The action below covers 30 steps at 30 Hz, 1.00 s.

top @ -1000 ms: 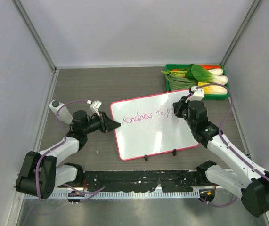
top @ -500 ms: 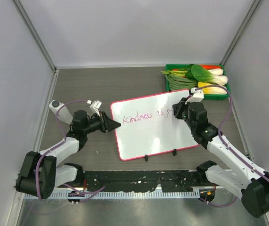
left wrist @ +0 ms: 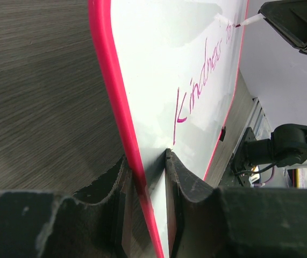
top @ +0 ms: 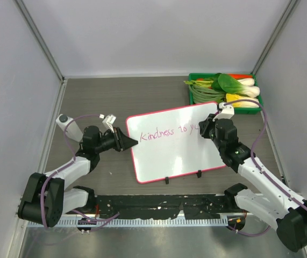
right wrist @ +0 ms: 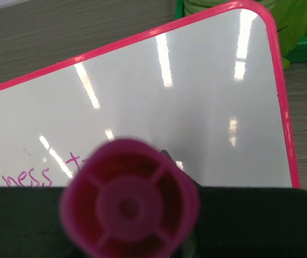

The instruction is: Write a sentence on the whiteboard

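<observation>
I have the left gripper [top: 130, 141] clamped on the left edge of the whiteboard [top: 175, 153], one jaw on each face of the pink frame. The board sits mid-table between the two arms, its clips toward me. The right gripper [top: 205, 129] has its jaws closed on the marker [right wrist: 129, 199], tip down on the board at the end of the sentence [top: 166, 133]. That reads "Kindness to" plus the start of another word, and the green tray [top: 190, 90] sits just past the far right corner.
</observation>
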Each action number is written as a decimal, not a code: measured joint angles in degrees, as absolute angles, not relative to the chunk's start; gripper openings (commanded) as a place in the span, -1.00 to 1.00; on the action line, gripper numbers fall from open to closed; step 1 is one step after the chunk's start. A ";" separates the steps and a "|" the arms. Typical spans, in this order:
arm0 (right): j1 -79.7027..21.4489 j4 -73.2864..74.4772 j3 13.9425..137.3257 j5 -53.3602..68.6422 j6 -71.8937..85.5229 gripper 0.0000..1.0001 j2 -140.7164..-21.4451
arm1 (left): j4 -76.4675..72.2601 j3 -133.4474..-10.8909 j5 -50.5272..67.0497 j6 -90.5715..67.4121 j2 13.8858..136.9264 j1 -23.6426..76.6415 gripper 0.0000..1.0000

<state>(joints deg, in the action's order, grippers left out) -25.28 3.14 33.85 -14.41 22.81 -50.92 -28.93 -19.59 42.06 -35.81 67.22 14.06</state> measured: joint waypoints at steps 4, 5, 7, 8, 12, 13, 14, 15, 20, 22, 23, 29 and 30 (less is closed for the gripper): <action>-25.28 3.05 34.17 -15.09 22.83 -0.97 -51.72 | -28.95 -19.59 42.04 -35.83 67.22 14.13 -1.00; -25.28 2.98 34.39 -15.22 22.83 -0.98 -52.12 | -28.95 -19.59 42.04 -35.83 67.22 14.13 -1.00; -25.28 2.92 34.96 -15.42 22.83 -0.98 -52.90 | -28.93 -19.59 42.04 -35.88 67.22 14.17 -1.00; -25.28 2.83 35.29 -15.46 22.83 -0.97 -53.28 | -28.93 -19.59 42.06 -35.86 67.22 14.17 -1.00; -25.28 2.02 36.03 -15.53 22.85 -0.97 -54.06 | -28.93 -19.59 42.06 -35.86 67.22 14.20 -1.00; -25.28 1.72 36.07 -15.51 22.85 -0.97 -54.13 | -28.93 -19.59 42.06 -35.83 67.22 14.20 -1.00; -25.28 1.43 36.10 -15.46 22.85 -0.97 -54.15 | -28.93 -19.59 42.06 -35.83 67.22 14.20 -1.00; -25.28 1.23 36.10 -15.40 22.87 -0.97 -54.17 | -28.93 -19.59 42.06 -35.83 67.22 14.20 -1.00; -25.28 0.36 36.10 -14.48 23.11 -0.98 -54.17 | -28.93 -19.59 42.06 -35.79 67.22 14.20 -1.00; -25.28 -0.01 36.10 -13.67 23.46 -0.97 -54.15 | -28.91 -19.59 42.06 -35.77 67.22 14.20 -1.00; -25.28 -0.12 36.10 -13.41 23.57 -0.97 -54.13 | -28.91 -19.59 42.06 -35.77 67.22 14.20 -1.00; -25.28 -0.45 35.90 -12.99 24.21 -0.97 -51.68 | -28.91 -19.59 42.06 -35.75 67.22 14.20 -1.00; -25.28 -0.64 35.75 -13.19 24.23 -0.97 -51.09 | -28.91 -19.59 42.06 -35.75 67.22 14.20 -1.00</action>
